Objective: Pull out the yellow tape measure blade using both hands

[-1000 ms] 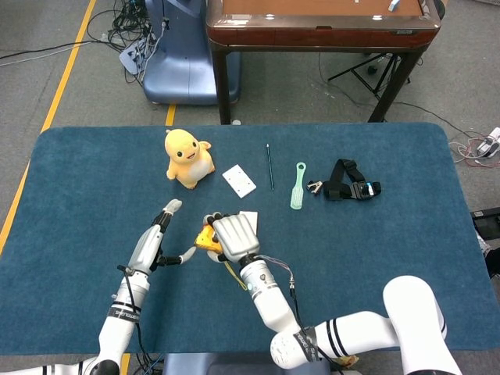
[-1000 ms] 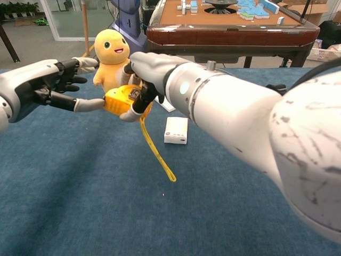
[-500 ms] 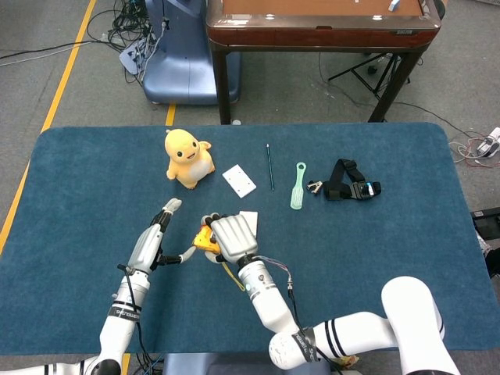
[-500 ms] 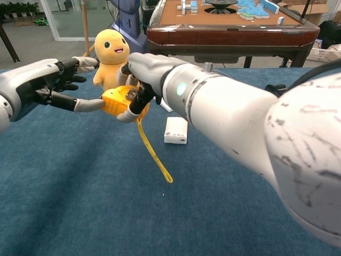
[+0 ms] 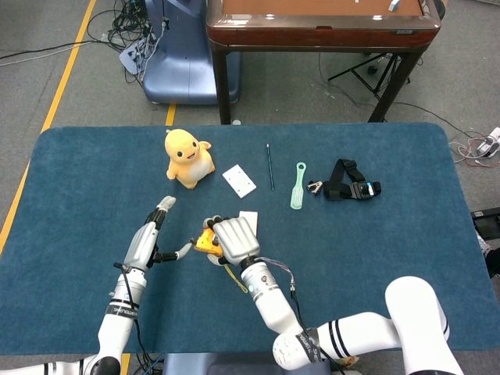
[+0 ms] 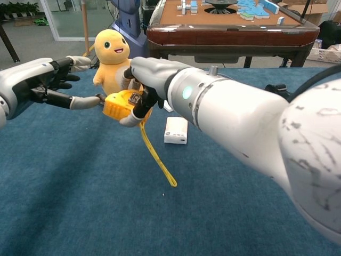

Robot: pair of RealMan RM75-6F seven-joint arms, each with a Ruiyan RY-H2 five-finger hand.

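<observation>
My right hand [image 5: 234, 238] [image 6: 152, 74] grips the yellow tape measure case [image 5: 205, 242] [image 6: 120, 104] from above, a little over the blue table. A yellow wrist strap hangs from the case and slants down to the cloth. My left hand [image 5: 148, 238] [image 6: 48, 85] is just left of the case with its fingers apart. Its thumb tip pulls the blade's end tab out of the case's left edge.
A yellow plush duck [image 5: 187, 158] [image 6: 111, 58] stands behind the hands. A small white box [image 5: 248, 220] [image 6: 176, 130] lies right of the case. Farther back are a white card [image 5: 239, 180], a pen [image 5: 269, 166], a green tool [image 5: 298, 186] and a black strap [image 5: 348, 187].
My left hand has drawn back to the left, and its thumb now pulls the blade's end tab out of the case. The right hand and the case have hardly moved.
</observation>
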